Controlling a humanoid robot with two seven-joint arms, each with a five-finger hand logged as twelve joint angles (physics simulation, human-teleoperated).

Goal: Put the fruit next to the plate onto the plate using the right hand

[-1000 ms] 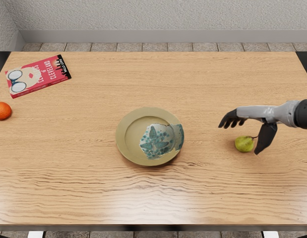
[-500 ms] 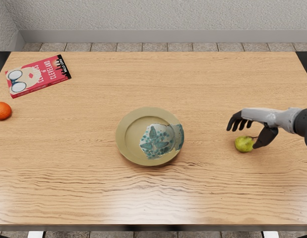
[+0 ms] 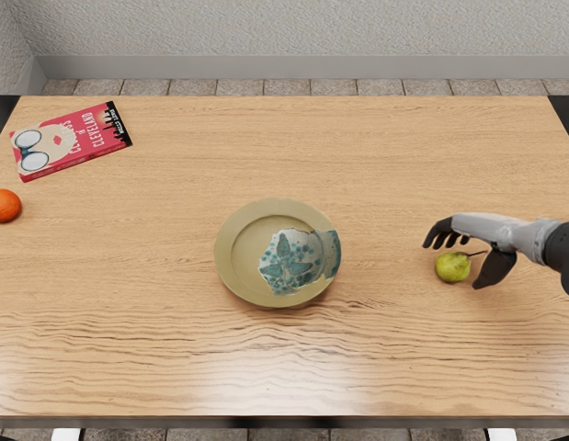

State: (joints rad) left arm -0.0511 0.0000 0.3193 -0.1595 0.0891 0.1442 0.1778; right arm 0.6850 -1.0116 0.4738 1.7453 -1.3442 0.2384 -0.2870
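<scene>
Wooden table (image 3: 358,147) fills the frame; at its right edge the right hand (image 3: 475,230) hangs spread open over the green pear (image 3: 452,267), fingers (image 3: 440,235) curved just above it, grasping nothing. The pear lies on the wood, well apart from the patterned plate (image 3: 231,248) at mid-frame. A red book (image 3: 71,138) lies upper left, an orange (image 3: 4,205) below it.
</scene>
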